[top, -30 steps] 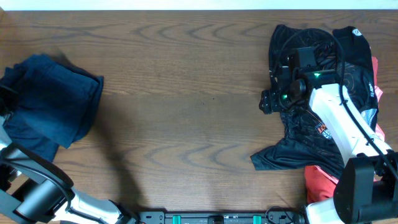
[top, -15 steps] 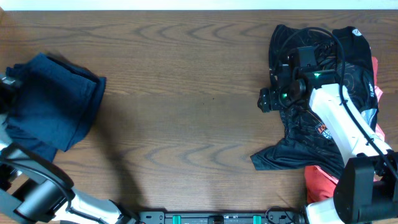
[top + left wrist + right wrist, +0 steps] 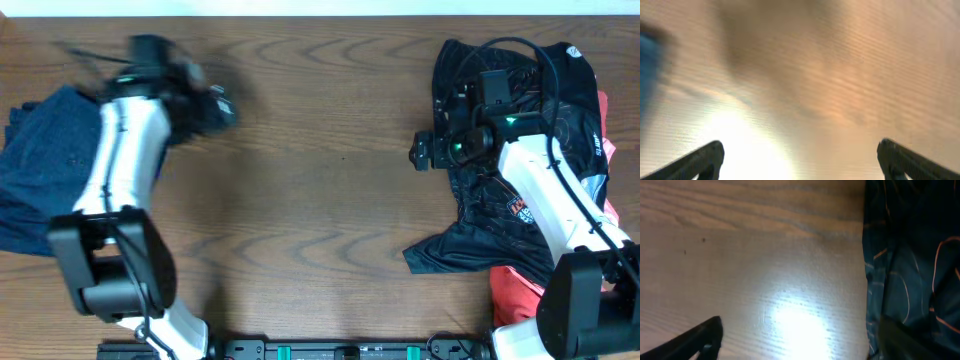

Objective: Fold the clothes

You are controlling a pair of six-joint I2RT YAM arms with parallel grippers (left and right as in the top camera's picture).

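The left gripper (image 3: 212,106) is hovering open and empty over bare table (image 3: 320,210) beside the shorts (image 3: 45,170), while the right gripper (image 3: 422,152) is hanging open at the edge of the jersey (image 3: 470,240), probably lining up a pinch.

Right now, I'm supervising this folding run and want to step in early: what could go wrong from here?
The right gripper hangs open astride the black jersey edge, one finger over bare table; closing may catch only a hem or bunched layers.
The coral-red piece seems partly under that jersey, so lifting it could drag both.
The left gripper is open, empty and blurred over bare table, off the navy garment: a hasty grab might miss.
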